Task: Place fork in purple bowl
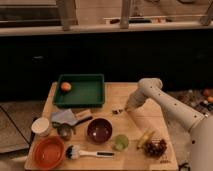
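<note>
Two bowls: a purple bowl (99, 131) and an orange bowl (48, 152), near left. One green tray (80, 93), one brush (87, 153), one banana (145, 137), one gripper (119, 111), closed, low over the table's (116, 97) middle right.

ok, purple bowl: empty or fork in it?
Empty: the purple bowl shows only its glossy inside. The gripper is low over the table, right of the green tray.
</note>
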Controlling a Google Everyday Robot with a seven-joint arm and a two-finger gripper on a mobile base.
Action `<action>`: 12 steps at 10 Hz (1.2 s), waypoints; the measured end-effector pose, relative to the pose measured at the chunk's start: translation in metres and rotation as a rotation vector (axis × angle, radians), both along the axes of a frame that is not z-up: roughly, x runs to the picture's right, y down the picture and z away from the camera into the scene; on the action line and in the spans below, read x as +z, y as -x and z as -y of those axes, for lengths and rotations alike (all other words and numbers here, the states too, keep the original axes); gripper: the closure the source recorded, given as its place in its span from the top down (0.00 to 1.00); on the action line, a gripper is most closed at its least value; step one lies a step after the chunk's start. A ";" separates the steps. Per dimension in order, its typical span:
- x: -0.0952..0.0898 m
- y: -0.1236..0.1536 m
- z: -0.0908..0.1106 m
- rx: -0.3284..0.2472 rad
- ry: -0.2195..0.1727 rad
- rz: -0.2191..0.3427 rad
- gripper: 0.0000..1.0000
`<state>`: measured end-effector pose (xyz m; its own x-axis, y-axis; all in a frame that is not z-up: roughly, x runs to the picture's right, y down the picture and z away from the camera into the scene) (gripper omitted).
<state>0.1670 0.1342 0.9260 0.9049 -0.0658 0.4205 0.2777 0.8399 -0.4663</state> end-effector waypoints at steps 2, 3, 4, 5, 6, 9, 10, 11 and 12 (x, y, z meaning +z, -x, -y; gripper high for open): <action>0.000 0.000 0.000 0.001 0.000 0.000 0.04; 0.000 0.000 0.000 0.000 0.001 0.000 0.14; -0.001 -0.001 0.000 0.000 0.001 0.000 0.23; -0.001 -0.001 0.000 0.000 0.002 0.000 0.34; -0.001 -0.001 0.000 0.000 0.002 0.000 0.43; -0.001 -0.001 -0.001 0.000 0.003 -0.001 0.73; 0.000 -0.002 -0.001 -0.001 0.003 -0.002 0.79; -0.001 -0.002 -0.001 0.000 0.003 -0.002 0.80; -0.001 -0.001 0.001 0.001 0.000 -0.001 0.80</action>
